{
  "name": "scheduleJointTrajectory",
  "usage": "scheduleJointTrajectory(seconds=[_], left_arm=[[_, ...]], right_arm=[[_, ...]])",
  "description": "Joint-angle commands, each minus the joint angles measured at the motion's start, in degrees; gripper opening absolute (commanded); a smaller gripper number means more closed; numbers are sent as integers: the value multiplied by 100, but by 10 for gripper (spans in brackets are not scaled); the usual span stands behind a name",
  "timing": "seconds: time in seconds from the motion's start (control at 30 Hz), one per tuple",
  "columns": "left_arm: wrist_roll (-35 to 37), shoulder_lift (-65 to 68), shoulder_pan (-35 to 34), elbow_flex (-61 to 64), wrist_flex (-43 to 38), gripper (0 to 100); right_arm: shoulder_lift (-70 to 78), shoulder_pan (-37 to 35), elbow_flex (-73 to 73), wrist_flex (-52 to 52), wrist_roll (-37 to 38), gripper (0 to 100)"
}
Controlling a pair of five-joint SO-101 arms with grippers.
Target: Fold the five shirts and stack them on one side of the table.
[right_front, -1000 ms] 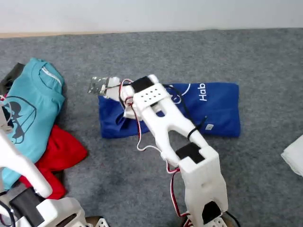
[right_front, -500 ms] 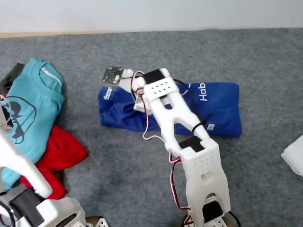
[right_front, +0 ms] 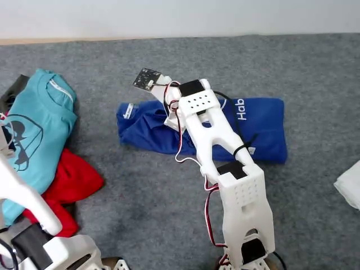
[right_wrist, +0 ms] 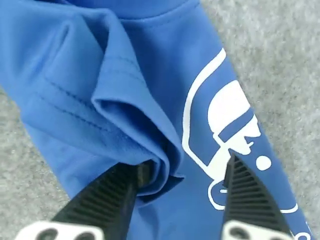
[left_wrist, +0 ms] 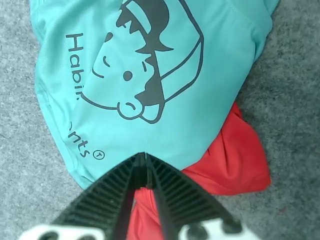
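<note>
The blue shirt (right_front: 259,132) is laid on the table (right_front: 315,73), half folded, bunched at one end. The right fingers (right_wrist: 107,200) are spread wide over it. The left fingers (left_wrist: 115,190) are pressed together.

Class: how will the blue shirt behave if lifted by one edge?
Probably floppy: the blue shirt bunches into soft folds between the open fingers of the right gripper. Likely to sag when lifted, since the cloth looks thin. The fuzzy gray table cover may make it drag.
</note>
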Motion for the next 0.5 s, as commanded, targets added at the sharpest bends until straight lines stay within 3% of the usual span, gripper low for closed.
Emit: scheduleJointTrajectory(seconds=[0.0, 0.47], left_arm=[[26, -246, 9, -22, -97, 5], [26, -246, 9, -22, -97, 5]], right_arm=[[-171, -48, -475, 40, -70, 249], [-251, -48, -563, 224, -88, 292]])
